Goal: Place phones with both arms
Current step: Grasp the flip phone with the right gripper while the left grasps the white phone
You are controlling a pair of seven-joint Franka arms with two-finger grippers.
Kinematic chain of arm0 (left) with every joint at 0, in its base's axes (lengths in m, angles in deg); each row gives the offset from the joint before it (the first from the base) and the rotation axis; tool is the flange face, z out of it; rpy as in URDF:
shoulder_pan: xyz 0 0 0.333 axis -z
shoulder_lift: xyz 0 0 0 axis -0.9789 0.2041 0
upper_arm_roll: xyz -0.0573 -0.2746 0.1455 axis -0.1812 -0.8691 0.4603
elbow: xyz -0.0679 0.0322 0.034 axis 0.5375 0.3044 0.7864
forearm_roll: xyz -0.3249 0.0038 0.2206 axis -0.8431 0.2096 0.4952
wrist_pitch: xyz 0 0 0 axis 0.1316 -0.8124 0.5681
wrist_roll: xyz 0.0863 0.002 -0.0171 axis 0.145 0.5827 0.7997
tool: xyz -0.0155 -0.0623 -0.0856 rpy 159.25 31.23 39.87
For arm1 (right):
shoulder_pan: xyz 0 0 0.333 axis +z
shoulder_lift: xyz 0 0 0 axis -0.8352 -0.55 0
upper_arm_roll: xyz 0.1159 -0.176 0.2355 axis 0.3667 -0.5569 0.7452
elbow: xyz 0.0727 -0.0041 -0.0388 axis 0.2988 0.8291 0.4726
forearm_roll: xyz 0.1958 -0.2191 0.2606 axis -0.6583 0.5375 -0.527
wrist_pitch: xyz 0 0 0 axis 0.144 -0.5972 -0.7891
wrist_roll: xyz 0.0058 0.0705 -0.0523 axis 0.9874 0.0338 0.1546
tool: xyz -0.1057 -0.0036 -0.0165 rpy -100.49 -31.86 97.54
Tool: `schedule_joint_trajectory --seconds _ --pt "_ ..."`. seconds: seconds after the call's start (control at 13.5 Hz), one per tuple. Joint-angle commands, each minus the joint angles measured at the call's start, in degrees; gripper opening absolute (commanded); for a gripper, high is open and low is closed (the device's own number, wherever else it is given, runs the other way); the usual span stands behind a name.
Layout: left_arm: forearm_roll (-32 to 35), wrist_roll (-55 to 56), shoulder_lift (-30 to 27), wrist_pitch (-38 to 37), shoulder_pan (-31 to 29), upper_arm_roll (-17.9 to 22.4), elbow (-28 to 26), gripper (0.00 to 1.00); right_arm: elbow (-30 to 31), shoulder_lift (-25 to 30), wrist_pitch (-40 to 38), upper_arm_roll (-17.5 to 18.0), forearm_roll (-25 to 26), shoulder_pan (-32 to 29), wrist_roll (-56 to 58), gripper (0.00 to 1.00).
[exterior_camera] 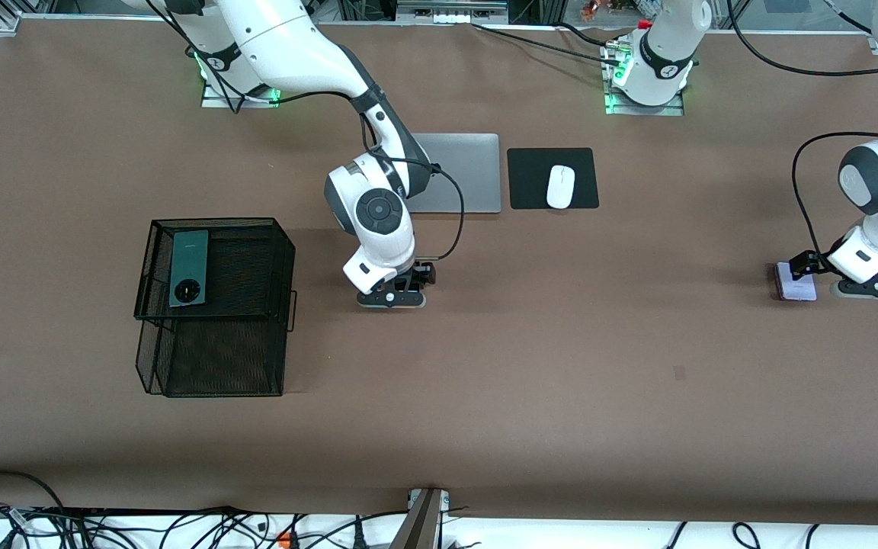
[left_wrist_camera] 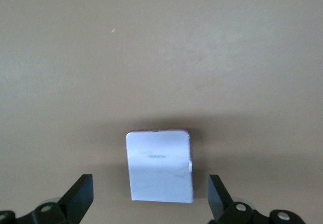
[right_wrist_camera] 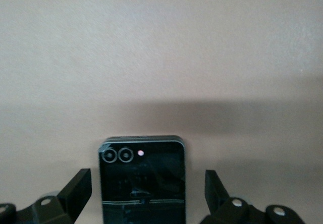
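Phones lay in three places. A long dark-green phone (exterior_camera: 188, 268), a flat glossy slab with a round black camera ring, rested on the upper tier of a black wire-mesh basket (exterior_camera: 214, 305) toward the right arm's end of the brown matte counter (exterior_camera: 561, 381). A small squarish black phone (right_wrist_camera: 142, 181), shiny, with two round lenses at one corner, lay flat on the counter between the spread fingers (right_wrist_camera: 75, 191) of the right gripper (exterior_camera: 391, 297), apart from both. A small squarish pale-lilac phone (exterior_camera: 796, 284), smooth with rounded corners, lay flat toward the left arm's end, and the left gripper (exterior_camera: 877, 290) hung above it with its fingers (left_wrist_camera: 81, 196) wide apart and not touching it.

The right arm bent down from its base, wrist pointing straight at the counter, near a closed grey laptop (exterior_camera: 458, 173). The left arm hung low, wrist likewise turned down. A white mouse (exterior_camera: 560, 186) sat on a black square mat (exterior_camera: 552, 178) beside the laptop.
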Motion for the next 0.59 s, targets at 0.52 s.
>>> schedule_joint_trajectory --seconds 0.52 --pt "-1.4 -5.2 7.1 6.1 -16.8 -15.2 1.9 1.0 3.1 1.7 1.8 0.3 -2.5 0.3 1.6 0.99"
